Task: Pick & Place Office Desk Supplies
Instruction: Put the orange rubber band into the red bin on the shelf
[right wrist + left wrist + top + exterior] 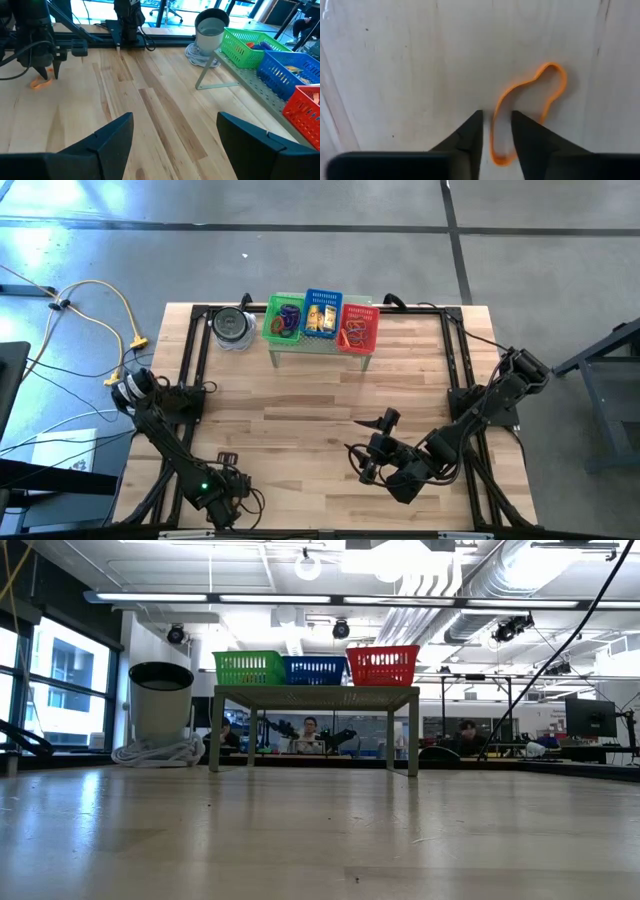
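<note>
The left gripper (497, 131), at lower left of the high view, is narrowed astride one strand of an orange rubber band (527, 107) lying flat on the table (300, 430), positioned for pinching. The right gripper (172, 131) is held wide, empty.

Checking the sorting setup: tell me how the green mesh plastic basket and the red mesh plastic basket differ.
The green mesh plastic basket stands at the shelf's end nearest the round grey tin; the red mesh plastic basket stands at the opposite end. The green one holds purple and blue loops; the red one holds orange-red band loops. Both look alike in shape and flank the blue basket.
</note>
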